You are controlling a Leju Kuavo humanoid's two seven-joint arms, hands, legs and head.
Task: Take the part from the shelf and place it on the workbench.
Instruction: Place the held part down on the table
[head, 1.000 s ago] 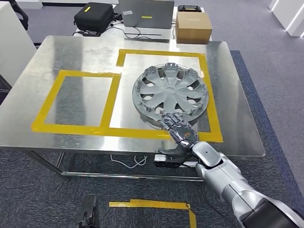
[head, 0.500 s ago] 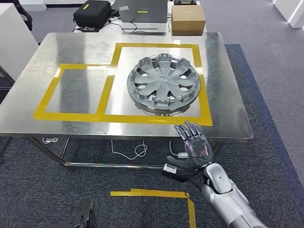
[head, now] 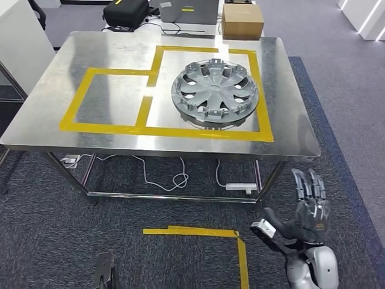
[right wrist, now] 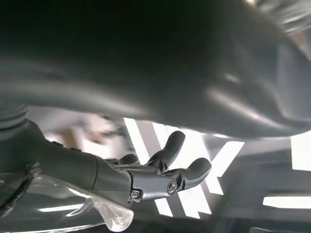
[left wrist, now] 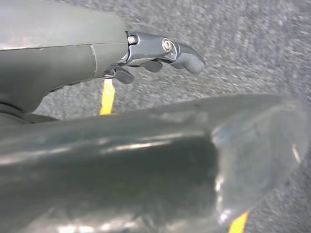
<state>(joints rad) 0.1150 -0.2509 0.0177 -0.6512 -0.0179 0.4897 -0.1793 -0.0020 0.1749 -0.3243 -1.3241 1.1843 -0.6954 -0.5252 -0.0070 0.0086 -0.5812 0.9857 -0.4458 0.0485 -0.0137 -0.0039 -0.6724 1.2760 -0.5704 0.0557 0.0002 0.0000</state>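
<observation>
The part, a grey wheel cover [head: 215, 92], lies flat on the steel tabletop [head: 54, 102] inside the larger yellow-taped square [head: 261, 84], so placement looks done. The right robot hand [head: 305, 211] hangs empty beside the table's near corner, fingers spread; the left robot hand [left wrist: 161, 53] holds nothing, fingers loosely apart. Nothing more seems needed beyond keeping both arms lowered. Grey carpet, cables, a cardboard box [head: 242, 20] surround it.

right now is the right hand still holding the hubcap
No, the right hand hangs open below the table edge, while the hubcap lies apart on the workbench.
</observation>
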